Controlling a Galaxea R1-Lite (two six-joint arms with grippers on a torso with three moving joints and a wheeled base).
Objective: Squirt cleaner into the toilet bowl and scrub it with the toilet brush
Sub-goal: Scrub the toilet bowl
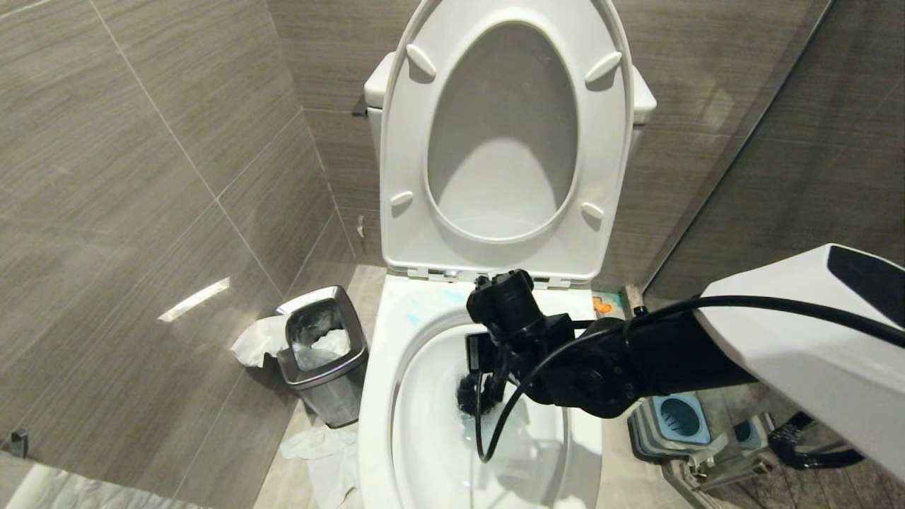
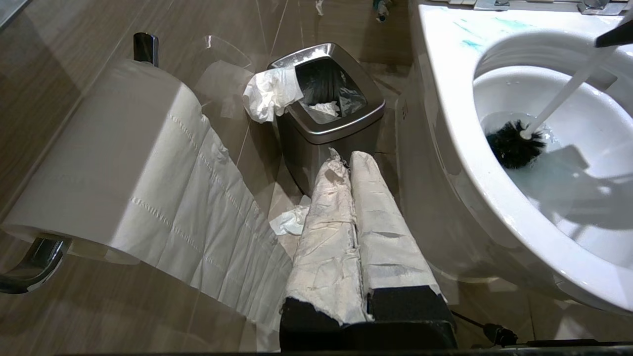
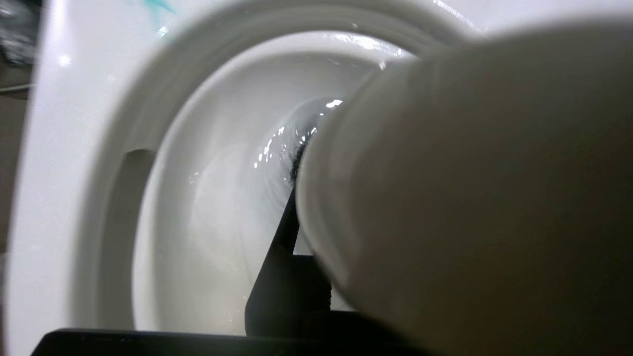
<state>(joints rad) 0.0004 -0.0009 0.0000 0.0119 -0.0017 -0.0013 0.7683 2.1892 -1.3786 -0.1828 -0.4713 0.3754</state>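
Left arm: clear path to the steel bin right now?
Probably yes. The left gripper, shut, points straight at the bin with only floor and stray paper between; the paper roll sits off to one side.

Overall light: even and bright; I see it coming from overhead.
Glare: streak on wall tile (image 1: 194, 299), left of head frame; sparkles on wet toilet bowl (image 3: 217, 163).
Shadows: arm shadow falls inside the bowl, lower right of left wrist frame.
Focus: toilet brush (image 3: 470, 198) handle fills right wrist frame, badly blurred.
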